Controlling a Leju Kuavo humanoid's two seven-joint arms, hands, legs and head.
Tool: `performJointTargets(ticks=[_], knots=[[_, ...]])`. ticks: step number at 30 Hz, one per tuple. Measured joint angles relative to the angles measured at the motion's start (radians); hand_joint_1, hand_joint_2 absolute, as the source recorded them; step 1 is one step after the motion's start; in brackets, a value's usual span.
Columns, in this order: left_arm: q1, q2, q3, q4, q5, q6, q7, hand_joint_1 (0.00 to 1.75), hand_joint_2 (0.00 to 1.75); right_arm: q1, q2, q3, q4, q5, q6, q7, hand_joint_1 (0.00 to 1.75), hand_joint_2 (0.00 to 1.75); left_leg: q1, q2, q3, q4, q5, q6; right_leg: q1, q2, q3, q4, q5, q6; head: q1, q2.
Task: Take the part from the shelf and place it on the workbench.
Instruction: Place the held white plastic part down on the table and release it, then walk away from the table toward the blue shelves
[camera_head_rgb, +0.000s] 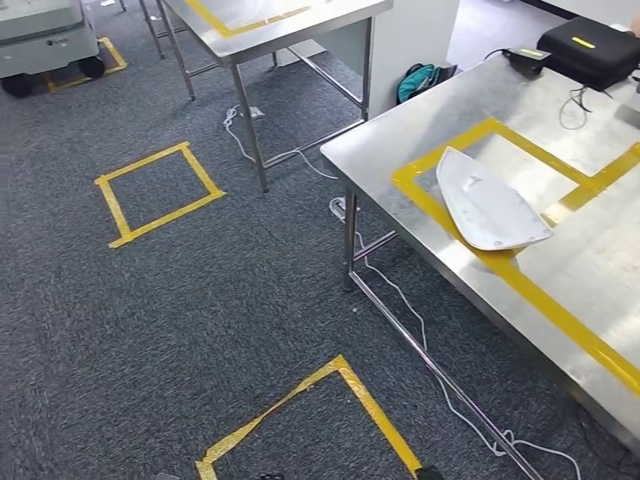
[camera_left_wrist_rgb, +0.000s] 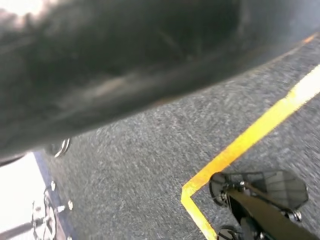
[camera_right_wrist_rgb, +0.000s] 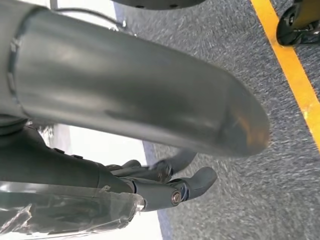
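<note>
From the head view I see a white curved part (camera_head_rgb: 487, 200) lying on the steel workbench (camera_head_rgb: 604, 260), resting across the yellow tape frame (camera_head_rgb: 521, 282) marked on its top, one edge overlapping the tape line nearest me. I judge the placing done for this piece, or very near it. My right hand (camera_right_wrist_rgb: 166, 175) hangs over grey carpet (camera_head_rgb: 226, 280) in its wrist view, thick thumb and dark fingers apart and holding nothing. My left hand (camera_left_wrist_rgb: 113, 70) is a dark blur close to the lens in its wrist view; I cannot tell whether its fingers are apart or together. A black case (camera_head_rgb: 589, 48) sits at the far end of the bench, and a white cable (camera_head_rgb: 407, 310) trails on the floor under the bench rail. The risks I weigh from here: my feet catching that cable if I step or turn beside the bench, and an arm brushing the part and nudging it further off the frame.
</note>
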Motion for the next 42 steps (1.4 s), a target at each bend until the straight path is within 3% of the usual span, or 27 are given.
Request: performJointTargets(ticks=[2, 4, 5, 6, 8, 10, 12, 14, 15, 16, 17, 19, 21, 23, 24, 26, 27, 28, 30, 31, 32, 34, 36, 38, 39, 40, 42], knots=[[0.003, 0.004, 0.0, 0.0, 0.0, 0.0, -0.001, 0.0, 0.0, -0.001, 0.001, 0.0, 0.0, 0.0, 0.001, 0.0, 0.0, 0.0, -0.001, 0.015, 0.054, -0.083, 0.05, 0.004, 0.001, -0.026, 0.001, 0.0, -0.001, 0.001, 0.0, 0.0], [0.001, 0.006, -0.002, 0.0, -0.001, 0.0, -0.001, 0.0, 0.0, -0.001, 0.002, 0.0, 0.0, 0.0, 0.002, 0.0, 0.0, 0.0, -0.007, 0.056, 0.13, -0.215, 0.096, 0.012, 0.006, -0.048, 0.003, 0.002, -0.006, 0.008, -0.001, 0.0], [-0.001, 0.006, -0.003, 0.0, -0.002, 0.0, -0.001, 0.0, 0.0, -0.001, 0.003, 0.0, 0.0, 0.0, 0.003, 0.0, 0.0, 0.0, -0.009, 0.071, 0.151, -0.257, 0.106, 0.017, 0.008, -0.058, 0.003, 0.003, -0.009, 0.013, 0.0, 0.0], [-0.002, 0.006, -0.005, 0.001, -0.002, 0.0, -0.001, 0.0, 0.0, -0.002, 0.003, 0.0, 0.001, 0.0, 0.004, 0.0, 0.0, 0.0, -0.012, 0.075, 0.159, -0.276, 0.106, 0.021, 0.011, -0.068, 0.004, 0.003, -0.01, 0.018, 0.0, 0.0], [0.002, 0.007, -0.006, 0.001, -0.003, 0.0, -0.001, 0.0, 0.0, -0.005, 0.004, 0.0, 0.001, 0.001, 0.006, 0.0, 0.0, 0.0, -0.012, 0.055, 0.157, -0.285, 0.108, 0.031, 0.01, -0.083, 0.008, 0.0, -0.012, 0.028, 0.002, 0.0], [0.005, 0.007, -0.007, 0.002, -0.003, 0.0, 0.001, 0.0, 0.0, -0.006, 0.004, 0.0, 0.001, 0.001, 0.007, 0.0, 0.0, 0.0, -0.007, 0.035, 0.159, -0.291, 0.113, 0.043, 0.006, -0.047, -0.003, 0.029, -0.036, 0.038, 0.005, 0.0], [0.002, 0.008, -0.008, 0.002, -0.004, 0.0, 0.003, 0.0, 0.0, -0.002, 0.004, 0.0, 0.001, 0.001, 0.008, -0.003, 0.0, 0.0, -0.004, 0.012, 0.16, -0.293, 0.117, 0.051, 0.002, 0.012, -0.051, 0.135, -0.093, 0.044, 0.012, 0.0], [-0.001, 0.009, -0.009, 0.002, -0.004, 0.0, 0.004, 0.0, 0.0, 0.002, 0.004, 0.0, 0.002, 0.001, 0.009, -0.005, 0.0, 0.0, -0.004, -0.015, 0.159, -0.293, 0.118, 0.053, 0.001, 0.034, -0.113, 0.257, -0.134, 0.047, 0.016, 0.0], [0.0, 0.009, -0.009, 0.002, -0.004, 0.0, 0.004, 0.0, 0.0, 0.003, 0.004, 0.0, 0.002, 0.001, 0.01, -0.005, 0.0, 0.0, -0.004, -0.029, 0.159, -0.293, 0.118, 0.053, 0.001, 0.036, -0.128, 0.278, -0.129, 0.048, 0.016, 0.0], [0.001, 0.008, -0.009, 0.002, -0.004, 0.0, 0.004, 0.0, 0.0, 0.003, 0.004, 0.0, 0.003, 0.001, 0.01, -0.004, 0.0, 0.0, -0.004, -0.044, 0.16, -0.293, 0.119, 0.052, 0.0, 0.039, -0.126, 0.262, -0.106, 0.048, 0.016, 0.0], [0.002, 0.008, -0.009, 0.003, -0.004, 0.001, 0.004, 0.0, 0.0, 0.003, 0.004, 0.0, 0.003, 0.001, 0.01, -0.004, 0.0, 0.0, -0.003, -0.058, 0.16, -0.292, 0.119, 0.05, -0.002, 0.046, -0.104, 0.208, -0.069, 0.047, 0.016, 0.0], [0.001, 0.007, -0.009, 0.004, -0.004, 0.004, 0.004, 0.0, 0.0, 0.003, 0.004, 0.0, 0.004, 0.001, 0.01, -0.004, 0.0, 0.0, -0.002, -0.085, 0.159, -0.29, 0.12, 0.042, -0.01, 0.093, -0.046, 0.074, -0.01, 0.047, 0.016, 0.0], [-0.001, 0.007, -0.011, 0.004, -0.004, 0.007, 0.004, 0.0, 0.0, 0.002, 0.004, 0.0, 0.004, 0.001, 0.011, -0.01, 0.0, 0.0, -0.001, -0.107, 0.153, -0.289, 0.123, 0.03, -0.013, 0.128, -0.016, 0.01, 0.004, 0.042, 0.015, 0.0], [0.003, 0.007, -0.012, 0.004, -0.004, 0.007, 0.004, 0.0, 0.0, 0.001, 0.004, 0.0, 0.005, 0.001, 0.011, -0.014, 0.0, 0.0, 0.004, -0.127, 0.145, -0.292, 0.13, 0.015, -0.01, 0.115, -0.011, 0.006, 0.006, 0.028, 0.015, 0.0], [0.005, 0.007, -0.013, 0.004, -0.004, 0.008, 0.004, 0.0, 0.0, 0.0, 0.003, -0.001, 0.005, 0.001, 0.011, -0.012, 0.0, 0.0, 0.005, -0.118, 0.142, -0.288, 0.128, 0.01, -0.009, 0.103, -0.008, 0.005, 0.009, 0.021, 0.015, 0.0], [0.005, 0.006, -0.013, 0.004, -0.004, 0.008, 0.004, 0.0, 0.0, 0.001, 0.003, -0.002, 0.005, 0.001, 0.011, -0.007, 0.0, 0.0, 0.002, -0.066, 0.112, -0.23, 0.09, 0.003, -0.008, 0.074, -0.007, -0.001, 0.015, 0.007, 0.007, 0.0], [0.003, 0.005, -0.014, 0.005, -0.004, 0.008, 0.004, 0.0, 0.0, 0.002, 0.003, -0.003, 0.005, 0.001, 0.011, -0.006, 0.0, 0.0, 0.001, -0.032, 0.084, -0.171, 0.055, 0.002, -0.005, 0.057, -0.008, -0.001, 0.015, 0.003, 0.003, 0.0], [0.001, 0.004, -0.014, 0.005, -0.004, 0.008, 0.004, 0.0, 0.0, 0.003, 0.002, -0.004, 0.005, 0.001, 0.011, -0.006, 0.0, 0.0, 0.001, -0.013, 0.05, -0.1, 0.019, 0.0, -0.003, 0.04, -0.009, -0.002, 0.015, 0.0, 0.0, 0.0], [0.0, 0.002, -0.015, 0.006, -0.004, 0.008, 0.004, 0.0, 0.0, 0.005, 0.002, -0.006, 0.005, 0.001, 0.011, -0.006, 0.0, 0.0, 0.001, 0.0, 0.008, -0.004, -0.013, -0.001, 0.001, 0.007, -0.011, -0.002, 0.014, -0.001, 0.0, 0.0], [0.002, 0.002, -0.015, 0.006, -0.004, 0.009, 0.003, 0.0, 0.0, 0.004, 0.001, -0.007, 0.005, 0.001, 0.012, -0.006, 0.0, 0.0, 0.001, 0.002, 0.013, -0.007, -0.001, 0.0, 0.002, -0.007, -0.011, -0.002, 0.013, -0.001, 0.0, 0.0], [0.003, 0.002, -0.015, 0.006, -0.004, 0.01, 0.003, 0.0, 0.0, 0.004, 0.001, -0.008, 0.005, 0.0, 0.012, -0.006, 0.0, 0.0, 0.001, 0.007, 0.039, -0.05, 0.026, 0.003, 0.003, -0.02, -0.01, -0.002, 0.013, -0.001, 0.0, 0.0], [0.003, 0.001, -0.015, 0.006, -0.004, 0.015, 0.001, 0.0, 0.0, 0.002, 0.0, -0.01, 0.005, -0.001, 0.013, -0.006, 0.0, 0.0, -0.005, 0.051, 0.119, -0.191, 0.083, 0.009, 0.006, -0.042, -0.008, 0.0, 0.009, 0.004, -0.001, 0.0], [-0.002, -0.004, -0.017, 0.006, -0.004, 0.022, -0.004, 0.0, 0.0, 0.002, -0.002, -0.013, 0.005, -0.005, 0.015, -0.007, 0.0, 0.0, -0.012, 0.086, 0.166, -0.277, 0.104, 0.018, 0.01, -0.063, -0.007, 0.002, 0.004, 0.014, 0.0, 0.0], [-0.002, -0.01, -0.017, 0.007, 0.007, 0.025, -0.018, 0.0, 0.0, 0.001, -0.006, -0.016, 0.005, -0.009, 0.018, -0.008, 0.0, 0.0, -0.016, 0.071, 0.169, -0.289, 0.105, 0.029, 0.01, -0.084, -0.001, -0.001, 0.001, 0.025, 0.001, 0.0], [0.0, -0.013, -0.017, 0.007, 0.014, 0.02, -0.03, 0.0, 0.0, -0.001, -0.008, -0.017, 0.005, -0.009, 0.022, -0.008, 0.0, 0.0, -0.015, 0.06, 0.169, -0.291, 0.107, 0.034, 0.008, -0.082, 0.002, 0.001, -0.003, 0.031, 0.002, 0.0], [0.001, -0.014, -0.017, 0.007, 0.017, 0.008, -0.046, 0.0, 0.0, -0.001, -0.011, -0.018, 0.005, -0.005, 0.028, -0.008, 0.0, 0.0, -0.013, 0.049, 0.169, -0.293, 0.109, 0.04, 0.006, -0.064, -0.002, 0.015, -0.014, 0.036, 0.004, 0.0], [0.002, -0.014, -0.024, 0.007, -0.001, -0.031, -0.085, 0.0, 0.0, 0.002, -0.017, -0.016, 0.005, 0.022, 0.046, -0.01, 0.0, 0.0, -0.008, 0.024, 0.17, -0.296, 0.114, 0.05, 0.003, -0.005, -0.041, 0.103, -0.066, 0.046, 0.01, 0.0]])
